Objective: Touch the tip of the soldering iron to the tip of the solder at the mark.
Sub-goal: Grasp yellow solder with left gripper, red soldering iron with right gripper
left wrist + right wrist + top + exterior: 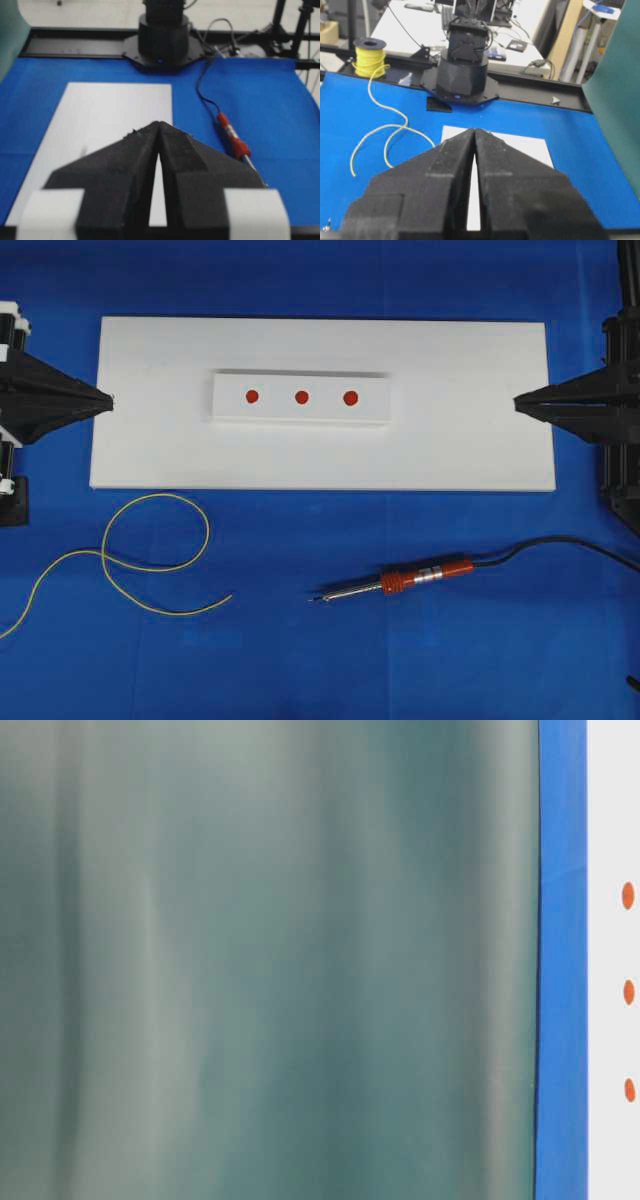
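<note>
Nothing begun: both pincers, left pincer & right pincer, closed & empty at board ends; soldering iron & solder lie on table w/ pickup probably next.

A white board lay flat on the blue cloth, beyond the tool's shaft. On it sat a smaller white block, and three red dots ran along its top. A green backdrop filled most of the table-level view.
</note>
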Controlling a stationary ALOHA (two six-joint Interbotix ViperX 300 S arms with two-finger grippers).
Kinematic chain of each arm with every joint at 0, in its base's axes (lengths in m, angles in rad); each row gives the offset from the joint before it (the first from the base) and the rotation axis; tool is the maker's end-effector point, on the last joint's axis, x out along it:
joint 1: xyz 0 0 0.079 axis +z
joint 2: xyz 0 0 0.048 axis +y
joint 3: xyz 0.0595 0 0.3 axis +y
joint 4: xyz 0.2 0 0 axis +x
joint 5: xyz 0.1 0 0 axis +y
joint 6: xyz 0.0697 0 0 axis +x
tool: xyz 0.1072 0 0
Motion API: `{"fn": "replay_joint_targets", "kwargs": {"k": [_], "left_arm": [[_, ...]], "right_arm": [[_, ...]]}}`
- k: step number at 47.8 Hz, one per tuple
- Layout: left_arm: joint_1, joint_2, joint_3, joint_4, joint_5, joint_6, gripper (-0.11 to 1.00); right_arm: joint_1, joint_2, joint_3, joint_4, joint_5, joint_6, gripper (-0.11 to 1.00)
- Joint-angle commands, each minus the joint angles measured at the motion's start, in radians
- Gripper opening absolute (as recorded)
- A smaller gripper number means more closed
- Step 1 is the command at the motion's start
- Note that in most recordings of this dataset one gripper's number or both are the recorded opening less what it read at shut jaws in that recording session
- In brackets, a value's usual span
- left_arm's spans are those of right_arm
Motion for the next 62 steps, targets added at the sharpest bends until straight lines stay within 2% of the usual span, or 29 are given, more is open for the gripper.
{"fn": "replay_joint_targets", "kwargs": {"k": [1, 7, 15, 22, 27, 31, 35, 40, 43, 45, 51, 56, 62], "left_arm": [[-0.035, 0.012, -0.023, 0.002, -0.006, -0.003, 0.01], [-0.107, 0.014, -0.02, 0.002, -0.011, 0.0, 0.01], [-0.215, 0.037, -0.002, 0.002, -0.008, 0.002, 0.01], [-0.293, 0.075, 0.005, 0.002, -0.015, -0.002, 0.01], [-0.336, 0.104, 0.009, 0.002, -0.015, -0.005, 0.01], [-0.379, 0.132, 0.015, 0.0, -0.02, -0.017, 0.07], [-0.407, 0.167, 0.017, 0.0, -0.023, -0.04, 0.28], [-0.436, 0.224, 0.029, 0.0, -0.025, -0.075, 0.6], [-0.456, 0.262, 0.037, 0.0, -0.037, -0.094, 0.77], [-0.468, 0.291, 0.043, 0.0, -0.058, -0.104, 0.84], [-0.495, 0.396, 0.063, 0.0, -0.186, -0.114, 0.77], [-0.508, 0.512, 0.078, 0.0, -0.322, -0.12, 0.77], [-0.522, 0.643, 0.069, 0.0, -0.413, -0.121, 0.76]], "right_arm": [[0.015, 0.011, -0.021, 0.002, -0.006, 0.006, 0.0], [0.074, 0.025, -0.038, 0.003, 0.014, 0.009, -0.06], [0.173, 0.058, -0.037, 0.005, 0.012, 0.029, -0.06], [0.249, 0.097, -0.034, 0.012, 0.014, 0.075, -0.04], [0.282, 0.126, -0.031, 0.015, 0.014, 0.112, 0.08], [0.31, 0.156, -0.028, 0.015, 0.012, 0.14, 0.25], [0.342, 0.196, -0.025, 0.018, 0.009, 0.164, 0.5], [0.368, 0.247, -0.025, 0.031, 0.008, 0.169, 0.81], [0.382, 0.279, -0.023, 0.038, 0.003, 0.169, 0.93], [0.391, 0.308, -0.021, 0.046, -0.005, 0.169, 0.93], [0.403, 0.394, 0.0, 0.075, -0.074, 0.169, 0.88], [0.417, 0.483, 0.035, 0.112, -0.187, 0.169, 0.89], [0.454, 0.621, 0.071, 0.16, -0.364, 0.169, 0.89]]}}
